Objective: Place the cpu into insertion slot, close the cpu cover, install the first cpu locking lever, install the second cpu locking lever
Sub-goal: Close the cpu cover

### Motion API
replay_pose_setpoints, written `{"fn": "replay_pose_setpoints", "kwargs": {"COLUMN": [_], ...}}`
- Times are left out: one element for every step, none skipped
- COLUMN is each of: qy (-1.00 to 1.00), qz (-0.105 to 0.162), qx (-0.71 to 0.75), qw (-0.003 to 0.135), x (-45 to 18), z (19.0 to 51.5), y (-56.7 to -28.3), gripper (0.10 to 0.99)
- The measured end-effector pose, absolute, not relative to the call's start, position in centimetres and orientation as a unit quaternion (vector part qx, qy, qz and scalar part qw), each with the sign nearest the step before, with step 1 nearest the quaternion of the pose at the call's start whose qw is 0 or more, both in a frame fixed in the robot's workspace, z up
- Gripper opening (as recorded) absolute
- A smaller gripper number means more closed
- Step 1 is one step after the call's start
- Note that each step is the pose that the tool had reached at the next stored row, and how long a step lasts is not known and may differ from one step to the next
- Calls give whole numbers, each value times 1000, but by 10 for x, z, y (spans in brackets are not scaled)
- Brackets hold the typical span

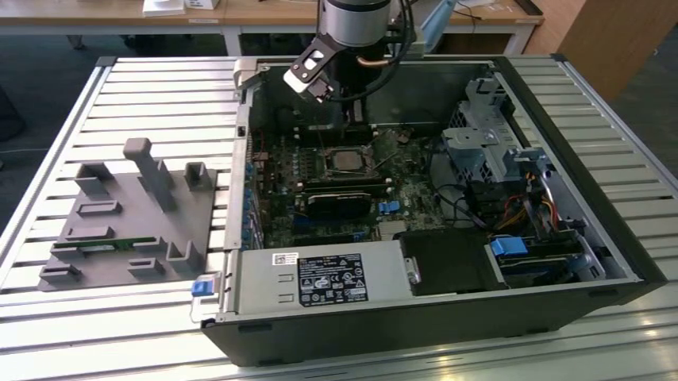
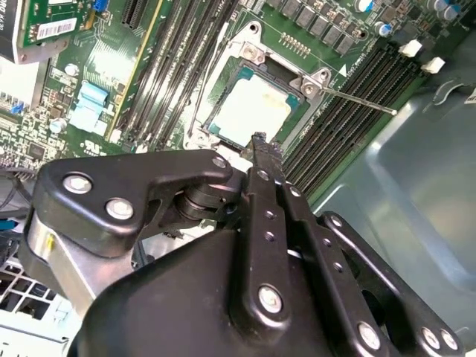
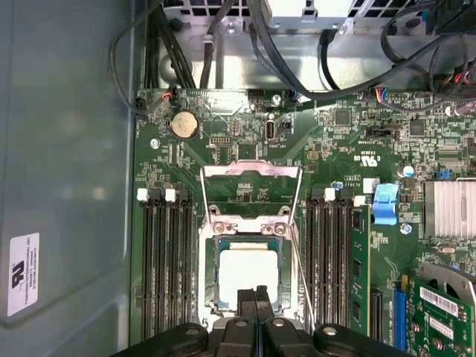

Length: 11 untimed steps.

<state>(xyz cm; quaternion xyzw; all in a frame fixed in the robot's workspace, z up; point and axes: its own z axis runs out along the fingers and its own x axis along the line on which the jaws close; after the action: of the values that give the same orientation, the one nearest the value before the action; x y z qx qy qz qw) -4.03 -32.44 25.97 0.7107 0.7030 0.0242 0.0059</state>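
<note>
Pressed-together black fingers of my gripper (image 3: 255,294) hold nothing, near the pale silver square cpu (image 3: 249,271) seated in its silver-rimmed insertion slot (image 3: 211,256); the thin silver-frame cpu cover (image 3: 251,172) lies open. Risk, I judge: a careless descent would scrape the chip.

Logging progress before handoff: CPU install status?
Gripper shut, empty, at the edge of the cpu. It sits in the insertion slot; cpu cover looks swung open, locking lever unlatched. Nothing blocking.
</note>
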Motion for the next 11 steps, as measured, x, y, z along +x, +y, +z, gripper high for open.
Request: {"fn": "replay_pose_setpoints", "kwargs": {"qy": [703,703,703,703,703,703,703,703,703,703,703], "qz": [24,24,24,24,24,24,24,24,24,24,24], "qx": [711,711,711,711,711,711,711,711,711,711,711], "qw": [6,6,6,6,6,6,6,6,6,6,6], "x": [-40,-40,-40,-40,-40,-40,-40,-40,-40,-40,-39], "z": [260,260,260,260,260,260,260,260,260,260,260], "y": [-325,-325,-325,-326,-327,-329,-329,-330,-330,-330,-330], "gripper": [106,106,106,106,106,106,106,106,106,106,106]}}
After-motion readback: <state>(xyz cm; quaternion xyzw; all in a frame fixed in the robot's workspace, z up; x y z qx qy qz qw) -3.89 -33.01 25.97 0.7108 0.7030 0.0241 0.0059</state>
